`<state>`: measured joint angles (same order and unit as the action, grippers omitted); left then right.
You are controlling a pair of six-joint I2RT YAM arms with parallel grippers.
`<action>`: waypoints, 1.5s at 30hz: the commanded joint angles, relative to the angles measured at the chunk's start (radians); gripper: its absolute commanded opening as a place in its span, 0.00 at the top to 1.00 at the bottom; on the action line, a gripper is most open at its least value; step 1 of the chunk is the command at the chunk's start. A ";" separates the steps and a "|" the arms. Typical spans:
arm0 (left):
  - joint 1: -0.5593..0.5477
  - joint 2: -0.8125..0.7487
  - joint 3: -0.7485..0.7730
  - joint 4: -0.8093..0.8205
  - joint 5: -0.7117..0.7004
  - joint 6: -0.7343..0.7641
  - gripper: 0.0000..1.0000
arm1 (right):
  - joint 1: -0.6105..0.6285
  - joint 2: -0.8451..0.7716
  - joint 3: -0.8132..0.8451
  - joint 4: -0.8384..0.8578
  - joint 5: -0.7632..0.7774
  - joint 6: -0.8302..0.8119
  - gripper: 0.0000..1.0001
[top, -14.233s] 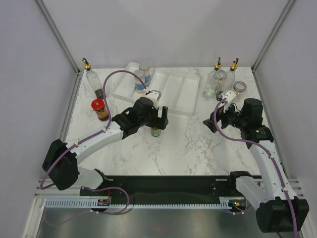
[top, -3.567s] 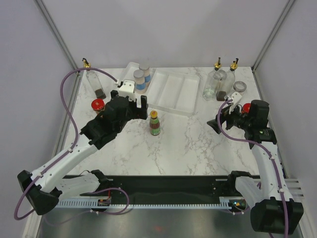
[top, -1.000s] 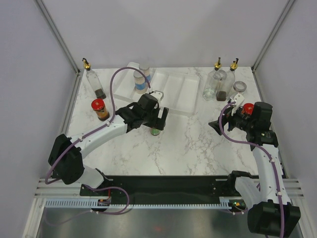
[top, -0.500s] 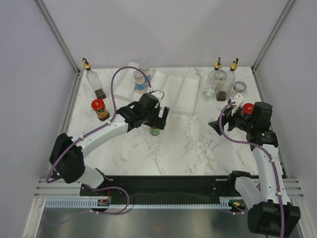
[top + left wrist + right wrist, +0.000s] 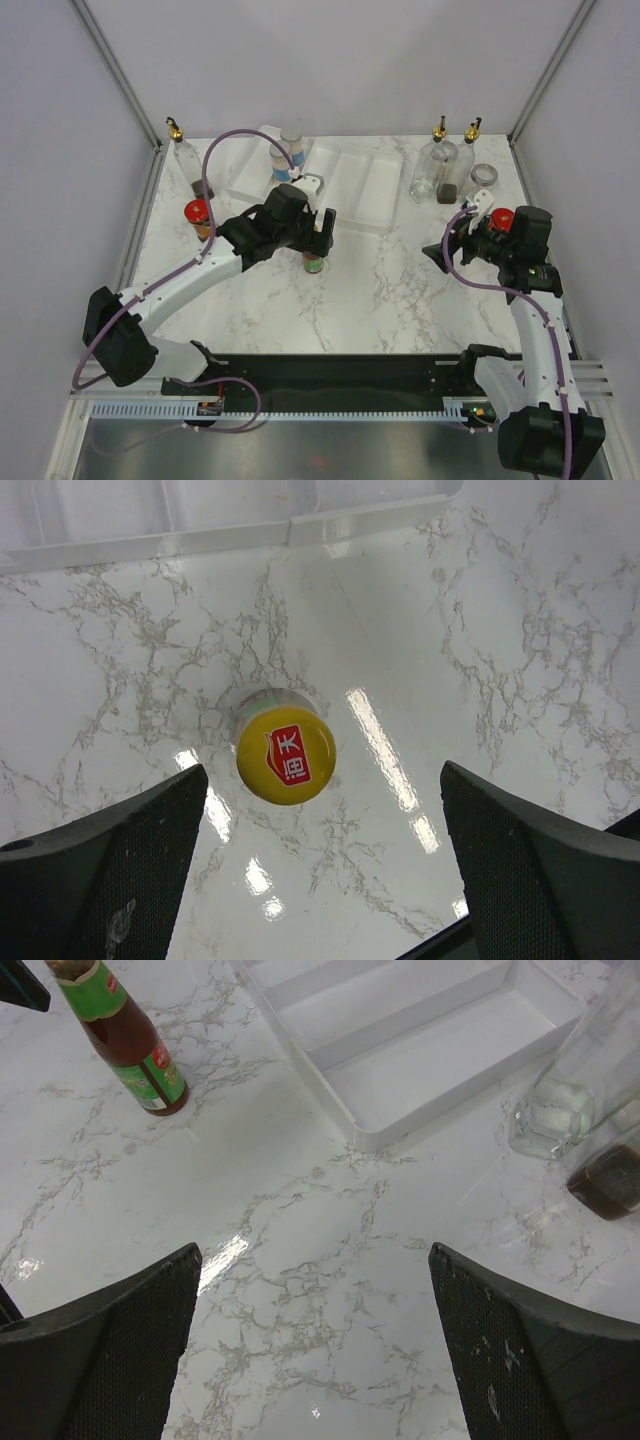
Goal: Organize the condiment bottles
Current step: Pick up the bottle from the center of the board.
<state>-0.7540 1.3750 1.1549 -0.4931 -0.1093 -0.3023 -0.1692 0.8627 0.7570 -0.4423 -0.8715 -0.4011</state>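
Note:
A sauce bottle (image 5: pixel 314 263) stands upright mid-table; the left wrist view looks straight down on its yellow cap (image 5: pixel 286 755). My left gripper (image 5: pixel 316 244) hovers open just above it, the cap a little ahead of the jaws and touching neither finger. My right gripper (image 5: pixel 437 255) hangs open over bare marble, holding nothing. Two gold-spouted cruets (image 5: pixel 432 168) (image 5: pixel 462 165) stand at the back right, one more (image 5: pixel 186 158) at the back left. Red-lidded jars sit at the left (image 5: pixel 197 212) and beside the right arm (image 5: pixel 502 218). Spice jars (image 5: pixel 286 157) stand in the tray's left end.
The white ridged tray (image 5: pixel 352 185) lies at the back centre, and its rim (image 5: pixel 200 542) runs just beyond the sauce bottle. A silver-lidded jar (image 5: pixel 484 175) sits at the back right. Grey walls enclose the table on three sides.
My left arm has shifted slightly back and left above the sauce bottle, and its cable has risen. The right arm has not moved.

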 commanded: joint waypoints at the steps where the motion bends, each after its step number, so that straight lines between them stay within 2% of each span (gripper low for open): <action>1: -0.001 -0.059 0.011 0.010 0.003 -0.026 0.00 | -0.010 -0.021 0.004 0.005 -0.072 -0.035 0.02; 5: 0.001 -0.091 -0.015 0.013 -0.027 -0.020 0.00 | -0.013 -0.021 0.002 0.002 -0.077 -0.048 0.02; 6: 0.001 -0.100 -0.024 0.066 -0.208 0.102 0.00 | -0.012 -0.022 0.001 0.002 -0.075 -0.053 0.02; 16: -0.001 -0.134 -0.070 0.065 -0.268 0.134 0.00 | -0.059 -0.044 -0.028 0.001 -0.150 -0.087 0.02; 20: 0.001 -0.145 -0.064 0.065 -0.271 0.132 0.00 | -0.062 -0.076 -0.016 -0.021 -0.176 -0.081 0.02; 25: 0.001 -0.191 -0.064 0.062 -0.276 0.137 0.00 | -0.062 -0.116 0.082 -0.286 -0.152 -0.223 0.02; 28: -0.001 -0.237 -0.073 0.054 -0.280 0.140 0.00 | -0.062 -0.143 0.099 -0.343 -0.116 -0.239 0.02; 38: 0.001 -0.382 -0.101 0.018 -0.242 0.146 0.00 | -0.062 -0.215 0.100 -0.388 -0.073 -0.205 0.02; 45: 0.001 -0.392 -0.095 0.018 -0.227 0.135 0.00 | -0.062 -0.217 0.099 -0.400 -0.075 -0.206 0.02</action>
<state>-0.7540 0.9909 1.0542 -0.4824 -0.3386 -0.1921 -0.2272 0.6476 0.8261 -0.8352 -0.9352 -0.5846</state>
